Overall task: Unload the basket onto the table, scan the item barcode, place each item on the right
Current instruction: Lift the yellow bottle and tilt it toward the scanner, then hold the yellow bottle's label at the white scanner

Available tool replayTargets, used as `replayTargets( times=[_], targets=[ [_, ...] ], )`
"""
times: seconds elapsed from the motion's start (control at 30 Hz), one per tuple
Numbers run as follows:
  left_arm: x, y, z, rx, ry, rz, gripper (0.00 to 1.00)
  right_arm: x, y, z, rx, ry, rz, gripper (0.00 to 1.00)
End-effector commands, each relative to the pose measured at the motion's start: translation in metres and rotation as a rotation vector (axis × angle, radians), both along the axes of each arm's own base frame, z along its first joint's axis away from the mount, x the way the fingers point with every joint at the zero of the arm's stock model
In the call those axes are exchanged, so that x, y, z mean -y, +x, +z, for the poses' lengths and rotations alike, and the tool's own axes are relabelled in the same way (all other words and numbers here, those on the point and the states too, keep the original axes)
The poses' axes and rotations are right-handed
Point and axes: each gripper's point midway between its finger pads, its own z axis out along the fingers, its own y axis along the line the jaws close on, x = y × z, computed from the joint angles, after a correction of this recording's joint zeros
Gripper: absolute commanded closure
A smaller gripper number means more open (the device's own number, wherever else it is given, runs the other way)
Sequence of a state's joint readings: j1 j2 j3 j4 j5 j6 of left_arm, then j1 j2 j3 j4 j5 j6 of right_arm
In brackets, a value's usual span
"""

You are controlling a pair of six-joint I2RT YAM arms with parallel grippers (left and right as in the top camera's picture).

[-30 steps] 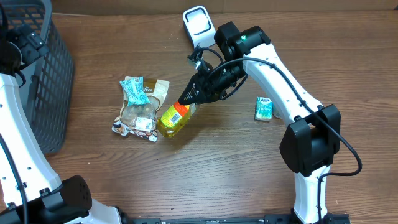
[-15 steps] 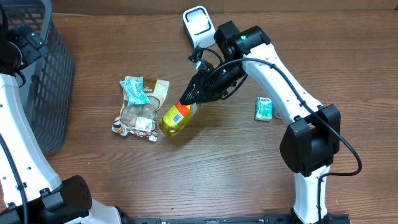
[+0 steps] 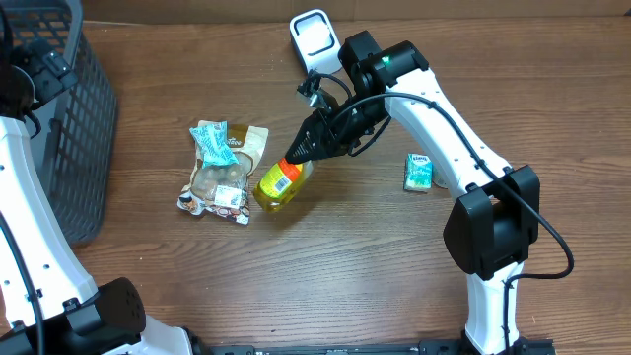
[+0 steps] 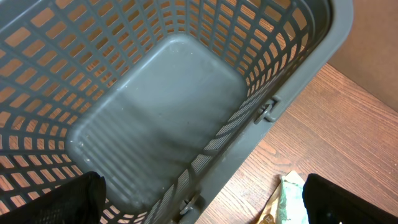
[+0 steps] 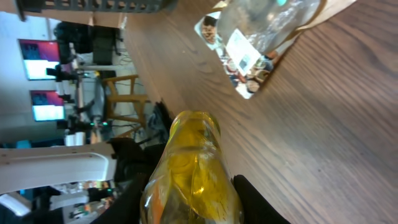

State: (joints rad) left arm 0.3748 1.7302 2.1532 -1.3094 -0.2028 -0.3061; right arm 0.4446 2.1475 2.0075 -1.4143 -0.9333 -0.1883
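Yellow bottle [image 3: 279,184] in right claw [image 3: 299,154] seems at about the same height still.

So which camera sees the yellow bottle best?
The overhead view: the yellow bottle shows nearly whole, label too, gripped by the right fingers. The right wrist view sees part, close up. The left wrist view shows the basket, no bottle.
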Motion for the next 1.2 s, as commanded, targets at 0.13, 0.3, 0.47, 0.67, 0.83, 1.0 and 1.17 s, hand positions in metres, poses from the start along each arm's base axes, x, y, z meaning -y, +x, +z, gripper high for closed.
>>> replayTargets(
  times=[0.13,0.3,0.47,0.67,0.83,1.0,1.17],
  targets=[
    [0.000,0.002,0.003,0.001,0.014,-0.014,0.00,0.015,0.011,0.011,0.161,-0.086,-0.005,0.89],
    [0.000,0.002,0.003,0.001,0.014,-0.014,0.00,0.040,0.031,-0.014,0.270,-0.297,-0.037,0.89],
    [0.000,0.002,0.003,0.001,0.014,-0.014,0.01,0.066,0.069,-0.028,0.413,-0.499,-0.142,0.93],
    [0.000,0.002,0.003,0.001,0.014,-0.014,0.01,0.085,0.136,-0.013,0.674,-0.627,-0.333,0.96],
    [0.000,0.002,0.003,0.001,0.014,-0.014,0.00,0.078,0.178,0.036,0.870,-0.565,-0.456,0.96],
    [0.000,0.002,0.003,0.001,0.014,-0.014,0.01,0.088,0.215,0.077,1.055,-0.585,-0.614,0.96],
    [0.000,0.002,0.003,0.001,0.014,-0.014,0.01,0.081,0.231,0.105,1.221,-0.572,-0.615,0.96]
  ],
)
